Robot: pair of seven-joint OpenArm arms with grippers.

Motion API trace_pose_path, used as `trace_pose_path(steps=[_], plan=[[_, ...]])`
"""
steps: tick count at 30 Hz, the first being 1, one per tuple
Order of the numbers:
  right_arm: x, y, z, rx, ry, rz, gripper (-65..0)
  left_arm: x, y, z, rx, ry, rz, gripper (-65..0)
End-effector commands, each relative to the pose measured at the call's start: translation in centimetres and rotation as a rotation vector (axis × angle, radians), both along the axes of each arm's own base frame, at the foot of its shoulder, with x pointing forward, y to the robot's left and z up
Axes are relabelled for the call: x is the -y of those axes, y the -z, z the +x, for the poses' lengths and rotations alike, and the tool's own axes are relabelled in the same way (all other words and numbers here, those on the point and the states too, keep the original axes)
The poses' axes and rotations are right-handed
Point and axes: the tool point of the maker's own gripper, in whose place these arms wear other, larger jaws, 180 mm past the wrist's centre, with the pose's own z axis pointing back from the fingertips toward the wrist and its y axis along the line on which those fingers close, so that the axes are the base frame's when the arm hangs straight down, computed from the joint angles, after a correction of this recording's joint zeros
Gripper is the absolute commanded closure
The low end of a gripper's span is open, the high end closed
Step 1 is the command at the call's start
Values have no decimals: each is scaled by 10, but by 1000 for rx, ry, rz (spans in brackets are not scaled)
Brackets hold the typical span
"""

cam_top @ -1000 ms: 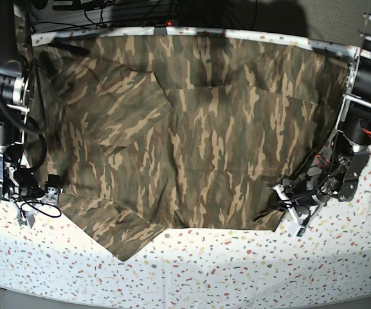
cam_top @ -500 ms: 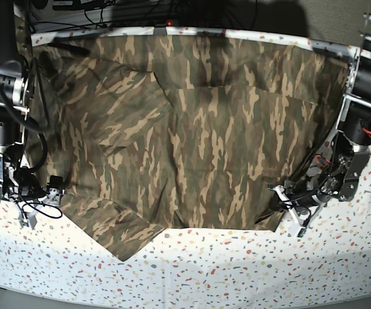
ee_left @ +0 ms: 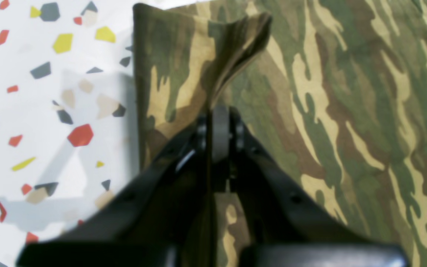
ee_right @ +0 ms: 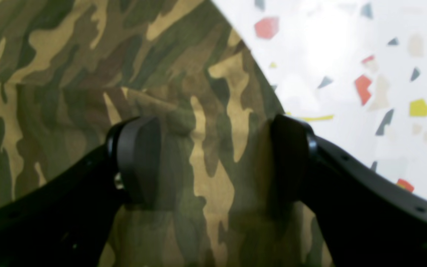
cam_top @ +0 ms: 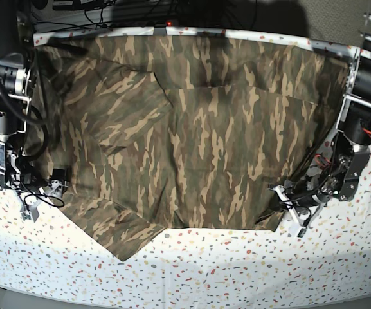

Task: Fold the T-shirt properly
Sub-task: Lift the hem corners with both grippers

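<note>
A camouflage T-shirt [cam_top: 198, 129] lies spread across a speckled white table [cam_top: 236, 270], covering most of its far half, with one pointed flap of cloth reaching toward the near edge. At the cloth's corner on the base view's right, the left gripper [ee_left: 219, 126] has its jaws pressed together on a pinch of the fabric: in the left wrist view a fold of the shirt rises straight up from between the closed fingertips [ee_left: 221, 129] and flares into a small peak beyond them, while the shirt's straight edge runs just to the left of the fingers, bare table on its far side. On the opposite side, the right gripper [ee_right: 213, 159] stands with its jaws spread wide, low over the shirt's border; the two dark pads [ee_right: 139, 159] sit well apart with flat camouflage cloth showing between them, and nothing is gripped. The shirt's curved edge passes just past the right-hand pad, where the speckled tabletop begins. Whether those pads touch the cloth cannot be told from these views.
</note>
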Motion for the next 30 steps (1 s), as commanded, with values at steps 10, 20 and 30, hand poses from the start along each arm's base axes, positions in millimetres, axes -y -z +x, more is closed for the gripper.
trace_pose_path(steps=[10, 20, 30], plan=[[6, -10, 5, 28, 1, -8, 0, 0, -28, 19, 75, -3, -25, 0], [6, -21, 10, 40, -16, -31, 0, 9, -41, 24, 113, 24, -30, 0], [-8, -55, 25, 95, -145, -67, 0, 25, -61, 23, 120, 104, 12, 0]])
